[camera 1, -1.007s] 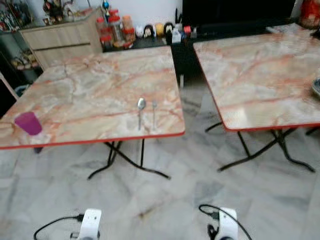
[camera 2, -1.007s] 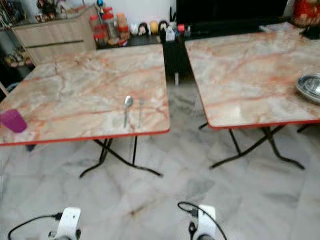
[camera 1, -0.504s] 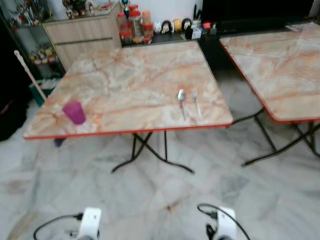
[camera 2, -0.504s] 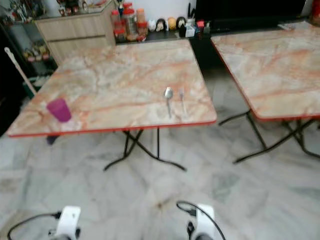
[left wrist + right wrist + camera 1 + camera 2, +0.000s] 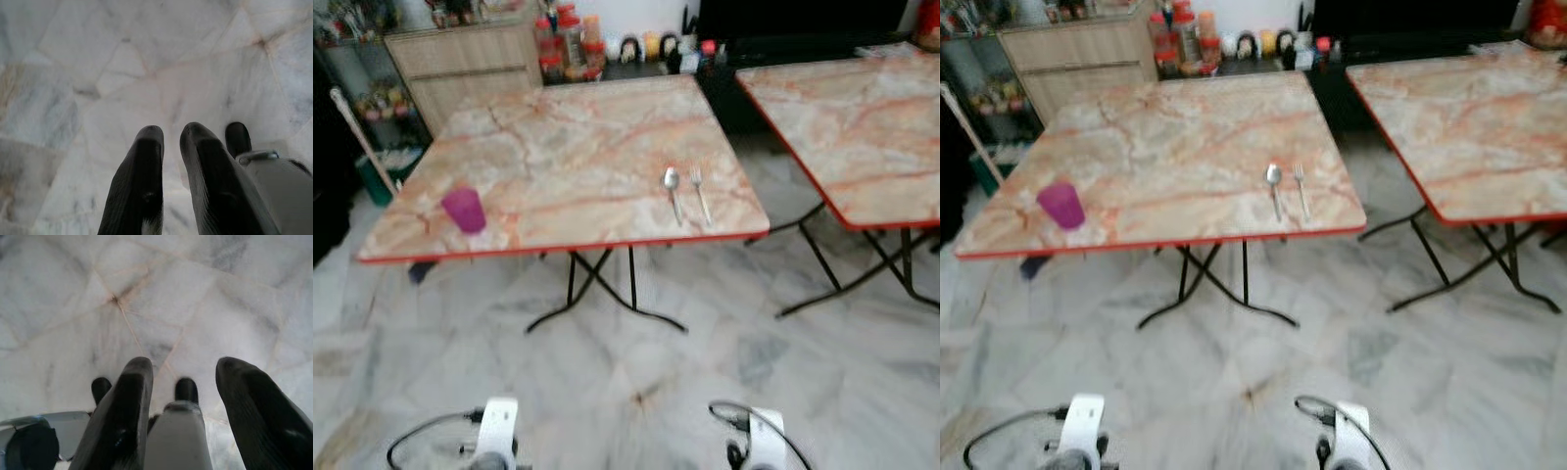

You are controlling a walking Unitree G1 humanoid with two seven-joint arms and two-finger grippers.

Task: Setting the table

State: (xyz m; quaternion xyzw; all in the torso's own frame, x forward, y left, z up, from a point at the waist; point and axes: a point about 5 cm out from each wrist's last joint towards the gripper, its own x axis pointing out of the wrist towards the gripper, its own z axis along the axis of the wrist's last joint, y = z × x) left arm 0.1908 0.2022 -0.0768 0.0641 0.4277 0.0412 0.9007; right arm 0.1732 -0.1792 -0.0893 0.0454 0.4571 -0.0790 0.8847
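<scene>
A purple cup (image 5: 463, 210) stands near the front left corner of the marble-topped table (image 5: 578, 147). A spoon (image 5: 673, 192) and a fork (image 5: 701, 192) lie side by side near its front right corner. Both arms hang low over the floor, well short of the table, with their wrists (image 5: 497, 431) (image 5: 760, 446) at the bottom edge of the left eye view. My left gripper (image 5: 171, 134) points at the floor tiles with its fingers slightly apart and nothing between them. My right gripper (image 5: 186, 363) also faces the floor, its fingers wide apart and holding nothing.
A second marble table (image 5: 862, 117) stands to the right, across a narrow gap. Behind are a wooden cabinet (image 5: 470, 59), jars (image 5: 570, 44) and a dark low unit (image 5: 783, 44). A stick (image 5: 357, 132) leans at the left. Marble floor (image 5: 636, 382) lies before the tables.
The camera has swung left, so the left table now sits centred with the cup well in view. The metal bowl on the right table has left the picture. Nothing on the tables moved.
</scene>
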